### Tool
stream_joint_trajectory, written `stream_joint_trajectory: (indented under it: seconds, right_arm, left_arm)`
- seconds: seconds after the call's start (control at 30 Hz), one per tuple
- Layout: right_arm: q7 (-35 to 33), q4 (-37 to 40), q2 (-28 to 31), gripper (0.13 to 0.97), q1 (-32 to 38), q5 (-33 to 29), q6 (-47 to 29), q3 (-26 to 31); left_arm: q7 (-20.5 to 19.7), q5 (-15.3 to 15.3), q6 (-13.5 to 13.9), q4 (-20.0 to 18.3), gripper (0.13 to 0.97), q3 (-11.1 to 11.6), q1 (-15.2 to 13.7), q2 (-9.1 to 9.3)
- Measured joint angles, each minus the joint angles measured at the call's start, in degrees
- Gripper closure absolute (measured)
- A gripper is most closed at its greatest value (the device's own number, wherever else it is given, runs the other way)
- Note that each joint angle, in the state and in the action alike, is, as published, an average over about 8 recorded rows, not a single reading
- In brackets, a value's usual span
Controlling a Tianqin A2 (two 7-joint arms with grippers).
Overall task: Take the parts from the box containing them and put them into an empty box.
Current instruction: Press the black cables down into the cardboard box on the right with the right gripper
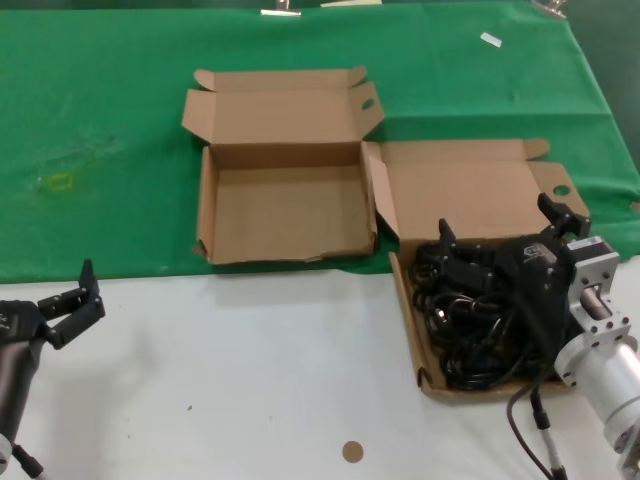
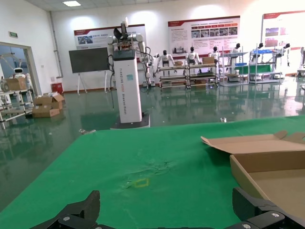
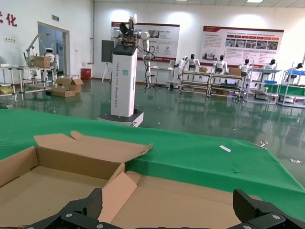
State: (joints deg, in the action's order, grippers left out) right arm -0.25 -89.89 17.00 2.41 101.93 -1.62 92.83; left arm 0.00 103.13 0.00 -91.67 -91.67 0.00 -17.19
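Note:
The black power cords (image 1: 468, 325) lie heaped in the right-hand cardboard box (image 1: 425, 385), whose lid (image 1: 470, 190) stands open behind them. My right gripper (image 1: 503, 228) is open just above the cords, at the lid end, holding nothing. The right wrist view shows its gripper (image 3: 174, 210) over that lid (image 3: 190, 200), with the cords hidden. The empty box (image 1: 207, 200) lies open to the left, and it also shows in the right wrist view (image 3: 57, 162) and the left wrist view (image 2: 271, 162). My left gripper (image 1: 75, 298) is open and idle at the near left.
A green cloth (image 1: 100, 120) covers the far half of the table and the near half is white (image 1: 250, 380). A small brown disc (image 1: 352, 451) lies near the front edge. My own black cable (image 1: 530, 420) hangs by the right wrist.

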Motion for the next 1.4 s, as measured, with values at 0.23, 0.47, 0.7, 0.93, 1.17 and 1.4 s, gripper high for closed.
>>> stream_joint_trajectory:
  seconds: [0.23,0.47,0.7,0.93,1.17,1.4]
  right_arm:
    - [0.0,0.0,0.0,0.129,0.0,0.0,0.0,0.0]
    - [0.0,0.0,0.0,0.129,0.0,0.0,0.0,0.0]
    - [0.0,0.0,0.0,0.129,0.0,0.0,0.0,0.0]
    - [0.0,0.0,0.0,0.129,0.0,0.0,0.0,0.0]
    - [0.0,0.0,0.0,0.129,0.0,0.0,0.0,0.0]
    - [0.0,0.0,0.0,0.129,0.0,0.0,0.0,0.0]
  left_arm:
    - [0.0,0.0,0.0,0.0,0.132,0.0,0.0,0.0]
    - [0.0,0.0,0.0,0.0,0.132,0.0,0.0,0.0]
    - [0.0,0.0,0.0,0.0,0.132,0.0,0.0,0.0]
    - [0.0,0.0,0.0,0.0,0.132,0.0,0.0,0.0]
    - [0.0,0.0,0.0,0.0,0.132,0.0,0.0,0.0]
    - [0.0,0.0,0.0,0.0,0.149,0.0,0.0,0.0]
